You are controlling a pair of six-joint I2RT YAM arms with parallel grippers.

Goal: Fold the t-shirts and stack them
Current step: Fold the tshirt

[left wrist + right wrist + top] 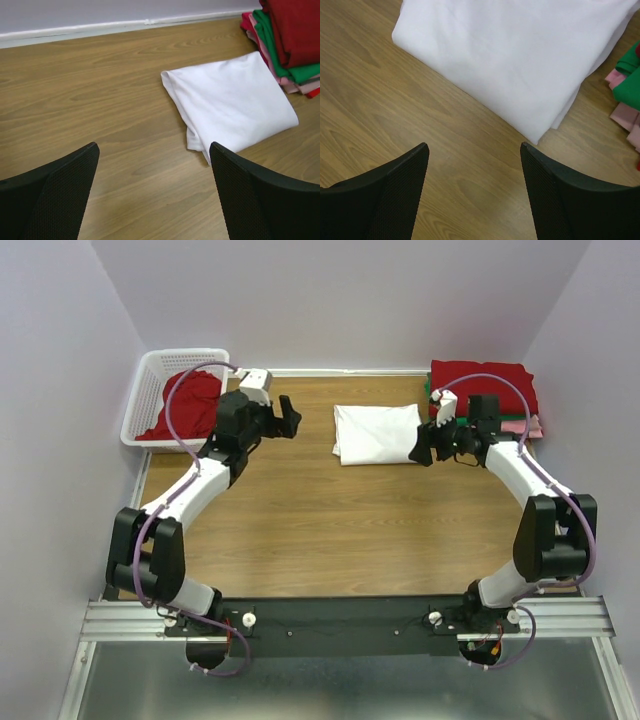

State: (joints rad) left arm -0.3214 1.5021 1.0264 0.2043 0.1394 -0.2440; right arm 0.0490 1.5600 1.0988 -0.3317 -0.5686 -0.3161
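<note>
A folded white t-shirt (375, 433) lies on the wooden table (300, 530) near the back middle; it also shows in the left wrist view (235, 102) and the right wrist view (520, 50). A stack of folded t-shirts (485, 390), red on top with green and pink below, sits at the back right (290, 35). Another red t-shirt (185, 405) lies in the basket. My left gripper (291, 416) hangs open left of the white shirt, holding nothing (154, 150). My right gripper (420, 452) stands open at the shirt's near right corner, holding nothing (474, 147).
A white lattice basket (150, 380) stands at the back left corner. Walls close in the table on the left, back and right. The arm bases sit on a metal rail (340, 620) at the near edge.
</note>
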